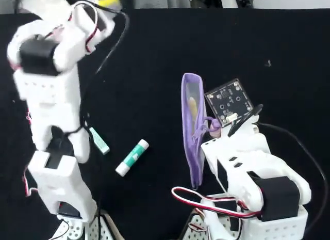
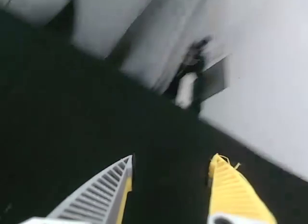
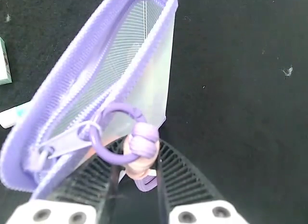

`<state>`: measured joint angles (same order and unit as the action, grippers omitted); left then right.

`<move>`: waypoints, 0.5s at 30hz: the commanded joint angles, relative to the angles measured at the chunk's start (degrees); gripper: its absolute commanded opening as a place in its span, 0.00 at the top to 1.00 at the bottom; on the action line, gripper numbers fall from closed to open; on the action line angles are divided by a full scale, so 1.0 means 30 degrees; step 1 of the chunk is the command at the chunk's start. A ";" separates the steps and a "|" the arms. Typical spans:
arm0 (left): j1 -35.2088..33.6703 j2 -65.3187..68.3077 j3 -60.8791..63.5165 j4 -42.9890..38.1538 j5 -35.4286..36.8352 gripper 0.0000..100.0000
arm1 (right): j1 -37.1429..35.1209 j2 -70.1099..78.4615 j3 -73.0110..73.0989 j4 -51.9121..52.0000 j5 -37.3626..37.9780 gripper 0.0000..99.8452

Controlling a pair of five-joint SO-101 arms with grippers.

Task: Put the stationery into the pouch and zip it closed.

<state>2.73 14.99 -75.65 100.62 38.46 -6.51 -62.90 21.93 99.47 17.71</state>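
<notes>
Your right gripper (image 3: 137, 171) pinches the knotted cord pull (image 3: 141, 142) of the lilac mesh pouch (image 3: 144, 65) just ahead; hold steady while your spread left gripper (image 2: 173, 159) fetches the white-and-green glue stick (image 1: 132, 157).

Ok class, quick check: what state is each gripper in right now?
Left gripper: open, nothing between its fingers.
Right gripper: closed on the zip pull of the pouch.

Black table cover (image 1: 170, 44); pale wall (image 2: 269, 65) beyond far edge; dark fixture (image 2: 211, 82) against wall.
</notes>
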 commanded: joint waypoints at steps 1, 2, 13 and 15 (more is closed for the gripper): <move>-0.0425 -0.2315 0.8806 0.0147 0.0322 0.75 | 0.0205 -0.0073 0.0015 0.0176 -0.0029 0.99; -0.0308 -0.3223 1.0886 0.0147 0.0322 0.75 | 0.0205 -0.0073 0.0015 0.0176 -0.0029 0.99; -0.0278 -1.5326 2.7121 -0.2022 0.0234 0.74 | 0.0205 -0.0073 0.0015 0.0059 0.0000 0.99; -0.1070 -1.6967 2.9670 -0.3634 0.0205 0.75 | 0.0205 -0.0073 0.0015 0.0059 0.0000 0.99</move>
<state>2.55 -24.84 -0.22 97.19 38.81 -6.51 -62.90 21.93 99.47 17.71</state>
